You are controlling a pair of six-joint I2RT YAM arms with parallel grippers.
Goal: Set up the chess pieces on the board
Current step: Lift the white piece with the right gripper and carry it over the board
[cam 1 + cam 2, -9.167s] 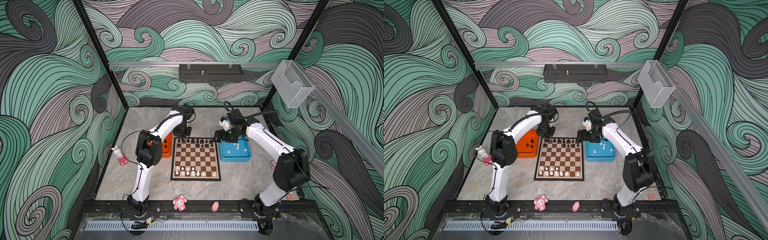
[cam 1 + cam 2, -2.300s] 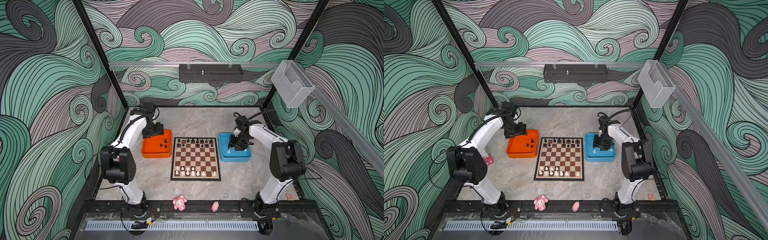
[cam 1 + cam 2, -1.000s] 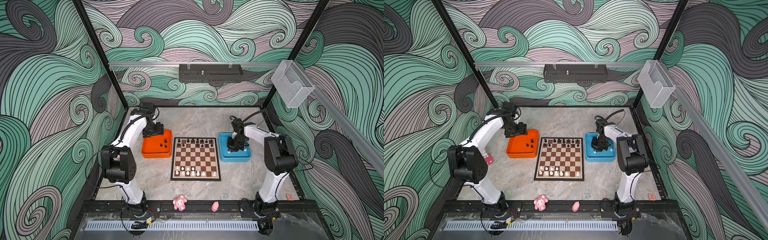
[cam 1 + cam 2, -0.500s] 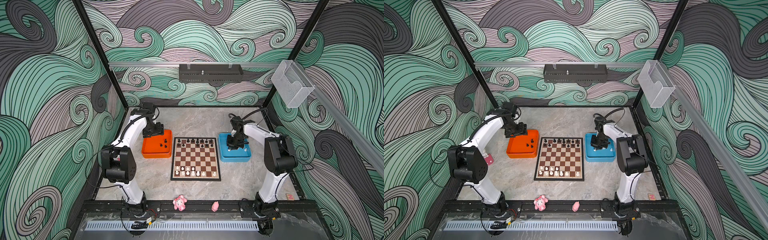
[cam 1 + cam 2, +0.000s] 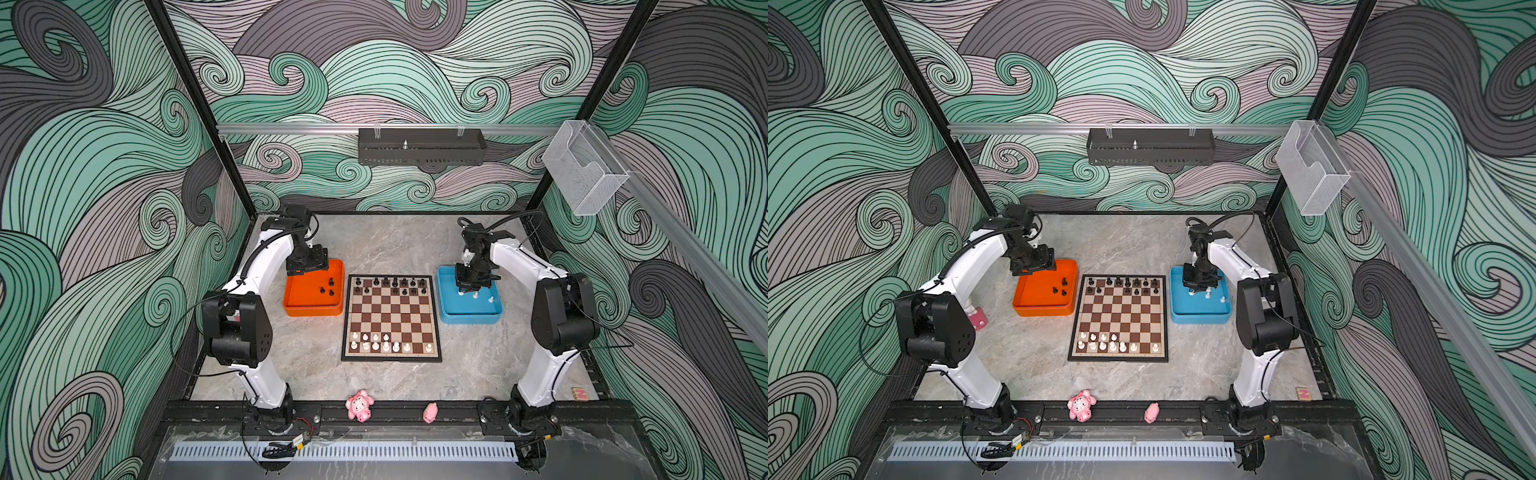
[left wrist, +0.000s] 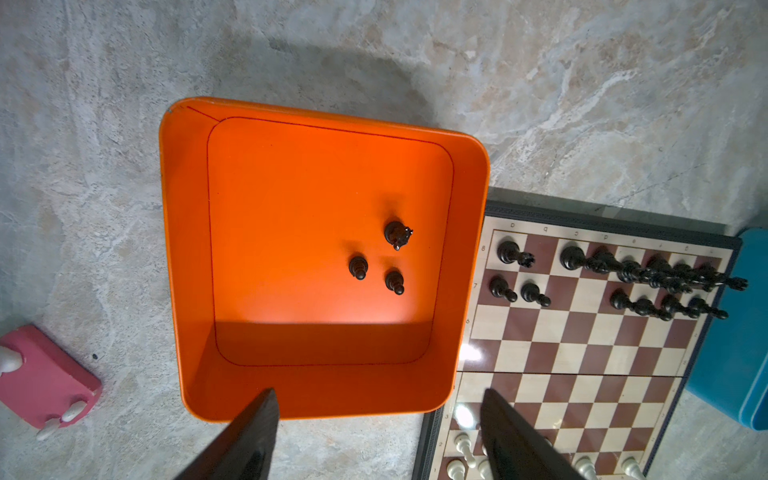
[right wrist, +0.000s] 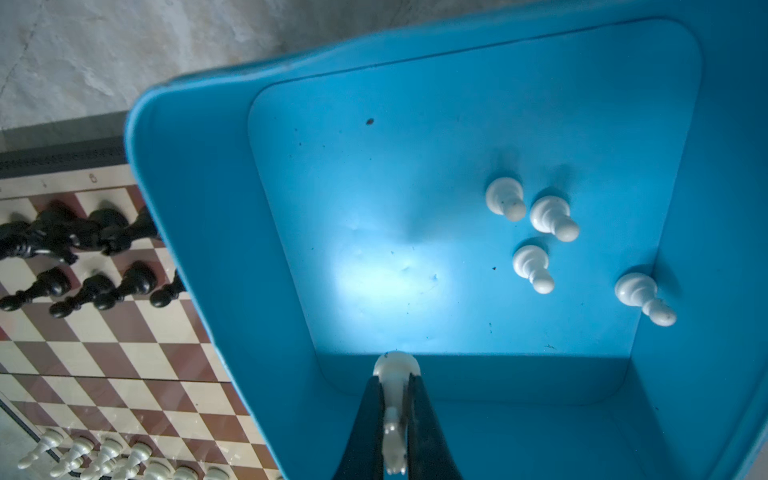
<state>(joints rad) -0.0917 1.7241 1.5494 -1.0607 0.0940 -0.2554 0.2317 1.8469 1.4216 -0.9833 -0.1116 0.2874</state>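
- My right gripper (image 7: 394, 384) is closed on a white chess piece (image 7: 395, 368), over the blue tray (image 7: 199, 208), where four white pawns (image 7: 532, 266) stand.
- My left gripper (image 6: 378, 395) hovers over the orange tray (image 6: 183, 249), jaws wide and empty; three black pieces (image 6: 395, 237) stand inside.
- The board (image 5: 390, 320) lies between both trays.

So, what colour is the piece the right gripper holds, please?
White; the piece shows best in the right wrist view.
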